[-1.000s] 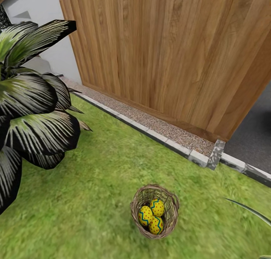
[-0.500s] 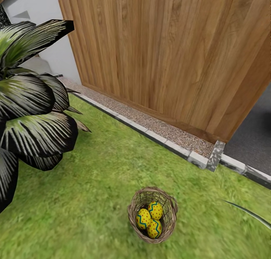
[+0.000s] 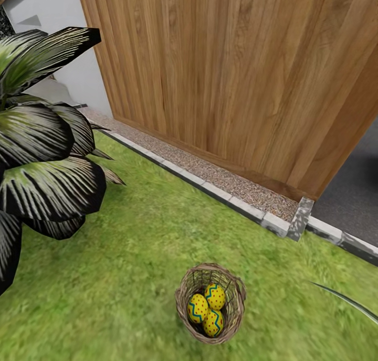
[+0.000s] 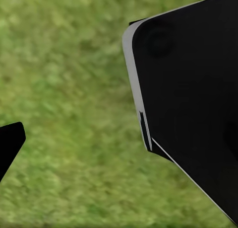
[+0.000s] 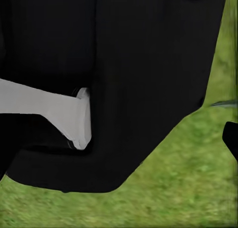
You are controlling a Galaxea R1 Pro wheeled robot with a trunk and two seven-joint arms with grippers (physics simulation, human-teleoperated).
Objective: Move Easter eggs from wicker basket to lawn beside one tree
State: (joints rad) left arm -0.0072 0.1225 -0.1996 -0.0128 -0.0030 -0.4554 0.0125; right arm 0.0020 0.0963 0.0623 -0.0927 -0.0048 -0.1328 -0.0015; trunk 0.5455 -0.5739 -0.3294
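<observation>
Head view, wicker basket on the lawn with 3 Easter eggs inside, big dark leafy plant on its left, wooden fence behind a stone edge, can't tell if either pincer is open, or how near the basket.

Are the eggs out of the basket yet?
Not yet. All three eggs sit in the basket on the lawn, so nothing is done so far. No egg is being held in the head view. Left to do: lift each egg out and set all three beside one tree.
</observation>
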